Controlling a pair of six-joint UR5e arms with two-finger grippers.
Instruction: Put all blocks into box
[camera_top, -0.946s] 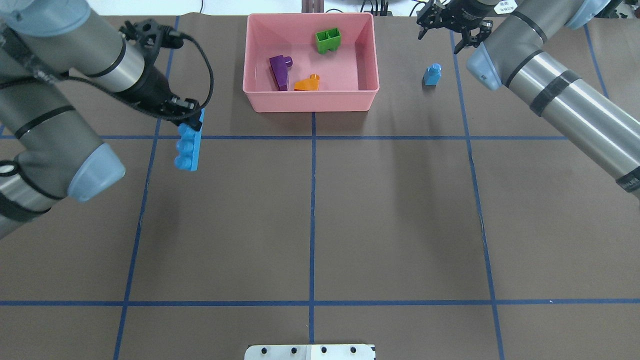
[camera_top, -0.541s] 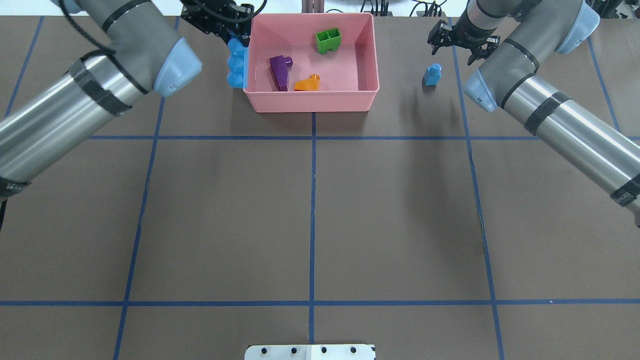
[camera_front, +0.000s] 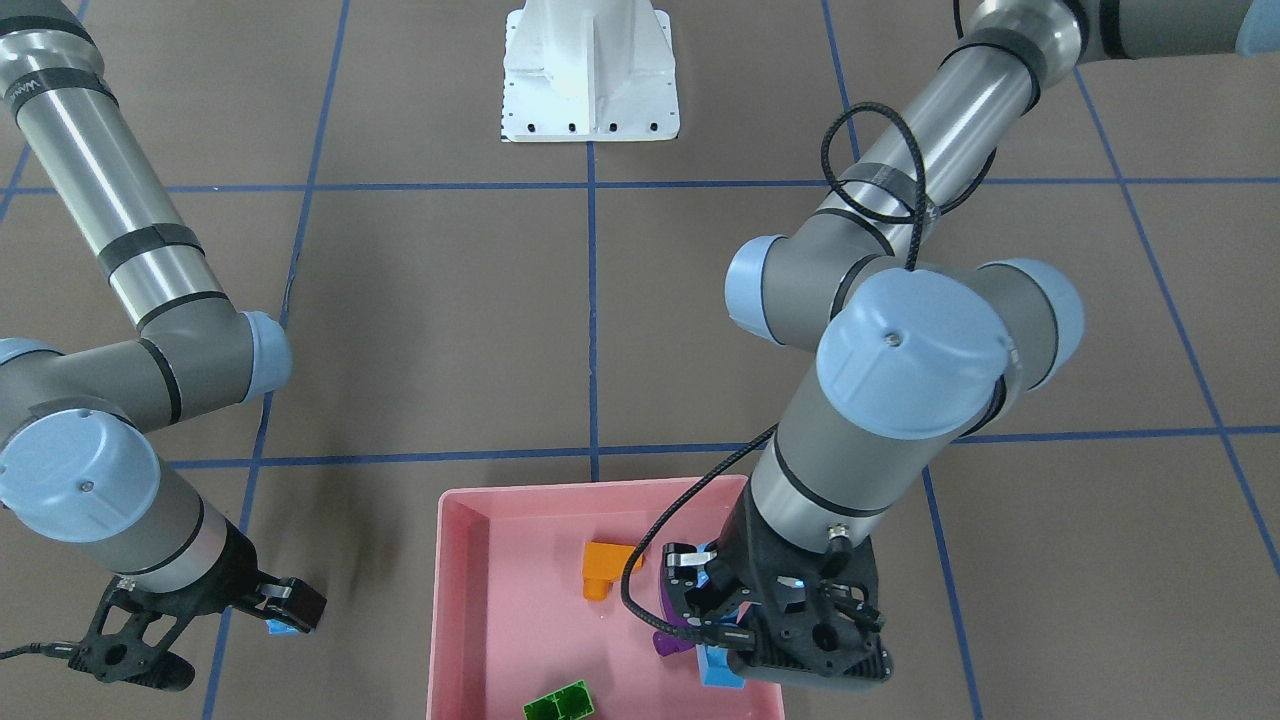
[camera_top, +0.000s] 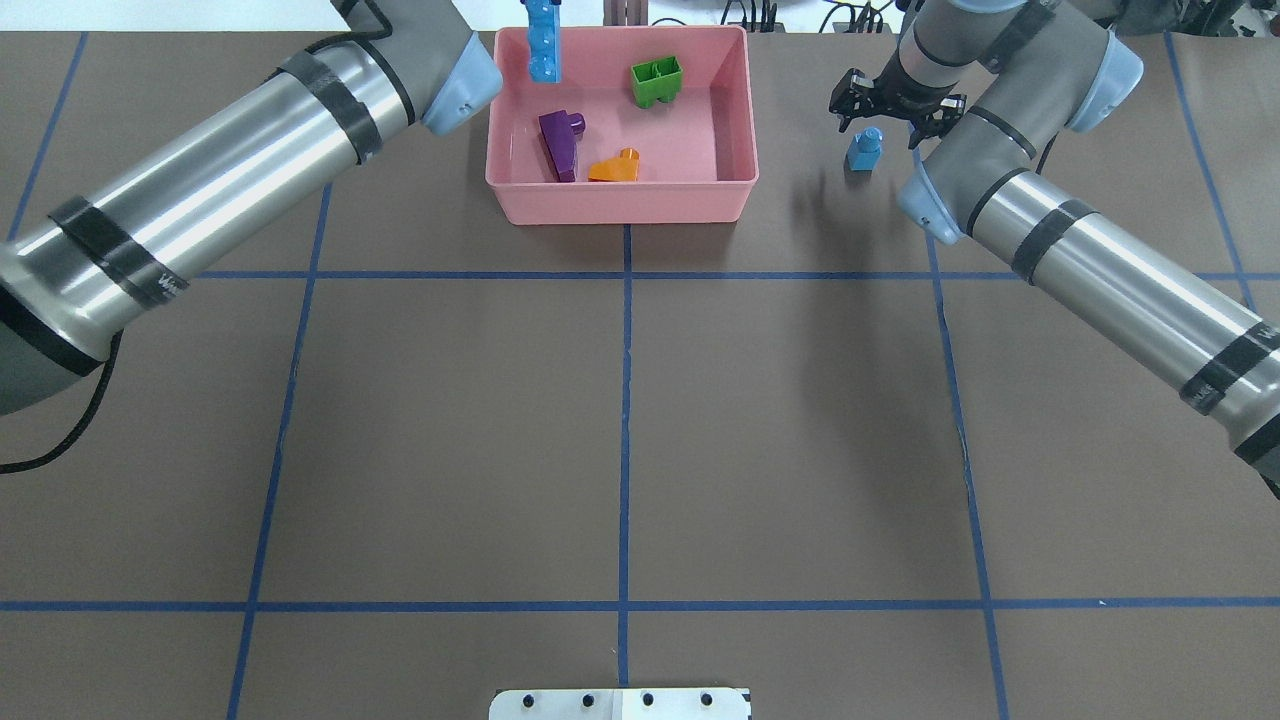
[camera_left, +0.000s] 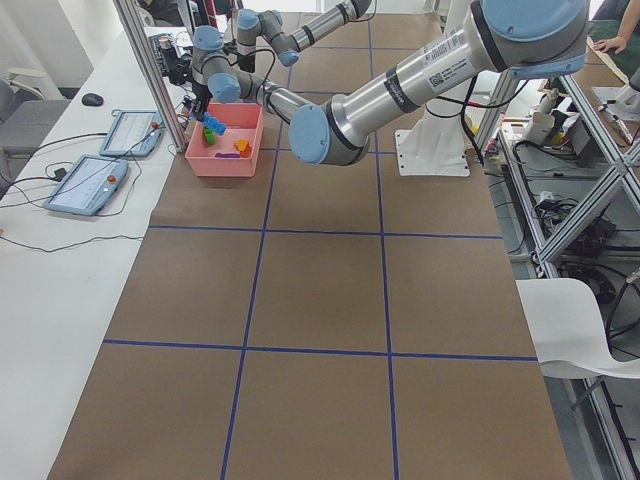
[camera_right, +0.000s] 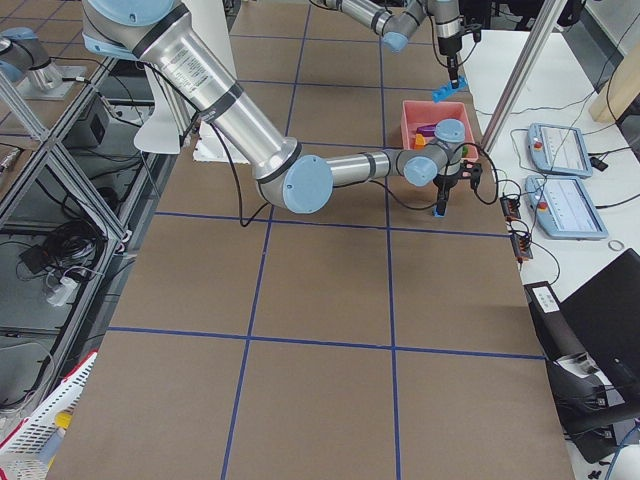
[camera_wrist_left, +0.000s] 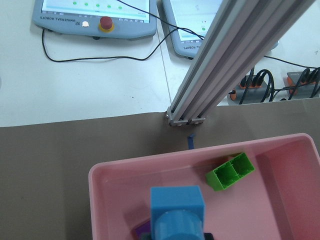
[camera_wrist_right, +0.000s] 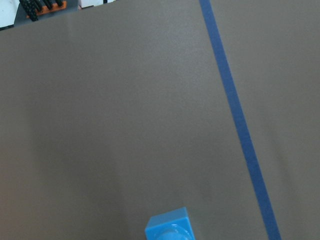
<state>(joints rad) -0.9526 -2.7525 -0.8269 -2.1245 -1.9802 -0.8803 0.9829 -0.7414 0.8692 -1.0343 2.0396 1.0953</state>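
The pink box (camera_top: 620, 205) stands at the far middle of the table and holds the purple (camera_top: 558, 145), orange (camera_top: 615, 168) and green (camera_top: 656, 82) bricks. My left gripper (camera_front: 725, 640) is shut on the long light-blue brick (camera_top: 543, 40), which hangs upright over the box's far-left corner. That brick fills the bottom of the left wrist view (camera_wrist_left: 177, 212). The small light-blue brick (camera_top: 865, 150) stands on the table right of the box. My right gripper (camera_top: 880, 125) is open just above and behind it, and the brick shows at the bottom of the right wrist view (camera_wrist_right: 169, 227).
The white pedestal base (camera_top: 620, 703) sits at the near table edge. An aluminium post (camera_wrist_left: 225, 60) rises just beyond the box. Teach pendants (camera_left: 110, 150) and cables lie on the white table past the far edge. Blue tape lines grid the brown surface.
My left gripper has carried the long blue brick from left of the box to over its far-left corner. My right gripper has come closer to the small blue brick.
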